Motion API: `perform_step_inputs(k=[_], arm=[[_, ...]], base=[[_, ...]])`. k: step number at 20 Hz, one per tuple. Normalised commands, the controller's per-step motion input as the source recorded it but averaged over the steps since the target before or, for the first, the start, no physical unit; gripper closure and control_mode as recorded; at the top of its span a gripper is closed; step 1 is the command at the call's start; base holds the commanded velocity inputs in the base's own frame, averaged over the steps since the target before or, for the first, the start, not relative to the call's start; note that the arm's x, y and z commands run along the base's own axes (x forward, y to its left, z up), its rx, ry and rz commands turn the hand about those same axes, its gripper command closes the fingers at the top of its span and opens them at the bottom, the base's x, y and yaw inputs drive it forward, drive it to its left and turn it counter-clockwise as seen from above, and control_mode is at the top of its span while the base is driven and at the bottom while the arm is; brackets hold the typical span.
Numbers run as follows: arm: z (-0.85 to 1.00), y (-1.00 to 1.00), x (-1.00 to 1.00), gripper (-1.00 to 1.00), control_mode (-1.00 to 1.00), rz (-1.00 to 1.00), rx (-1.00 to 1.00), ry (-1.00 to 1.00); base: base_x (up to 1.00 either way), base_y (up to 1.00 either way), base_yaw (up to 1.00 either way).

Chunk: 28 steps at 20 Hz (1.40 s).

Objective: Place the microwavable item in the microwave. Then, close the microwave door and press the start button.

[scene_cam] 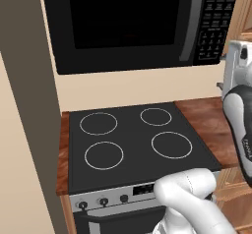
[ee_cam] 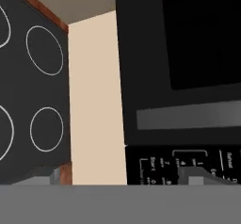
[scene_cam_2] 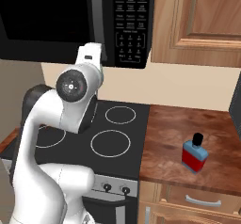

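Now, hand: two-finger gripper (ee_cam: 126,177) spread wide, empty, tips just off the black keypad panel (ee_cam: 188,164).
Risk: wide tips could strike a neighbouring key instead of Start.
Door: wide black microwave door (scene_cam: 123,19) looks shut.
Mug: probably inside the large black microwave (scene_cam_2: 70,18); window too dark.
Beyond: black four-ring cooktop (scene_cam: 133,142); blue-and-red boxy container (scene_cam_2: 194,155) well aside.

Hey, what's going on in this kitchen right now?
A white robot arm is working at the black microwave mounted above the stove. The microwave door is closed, and the gripper, open and holding nothing, sits close to the keypad, apparently about to press a button. A blue-and-red bottle stands on the wooden counter to the right.
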Motion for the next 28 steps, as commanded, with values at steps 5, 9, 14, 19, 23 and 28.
perform_step_inputs(k=[5, 9, 14, 19, 23, 28], arm=[[-0.01, -0.17, 0.33, -1.0, -1.0, 0.03, 0.14, -0.03], [0.0, 0.0, 0.51, -1.0, -1.0, 0.01, 0.04, 0.0], [-0.08, -0.02, 0.36, -1.0, -1.0, 0.04, 0.03, 0.0], [-0.16, -0.11, 0.28, -1.0, -1.0, 0.06, 0.01, 0.0], [-0.11, -0.09, 0.41, -1.0, -1.0, 0.06, 0.02, 0.0], [-0.1, -0.09, 0.44, -1.0, -1.0, 0.05, 0.03, 0.0]], base=[[0.0, 0.0, 0.0], [0.0, 0.0, 0.0], [0.0, 0.0, 0.0], [0.0, 0.0, 0.0], [0.0, 0.0, 0.0], [0.0, 0.0, 0.0]])
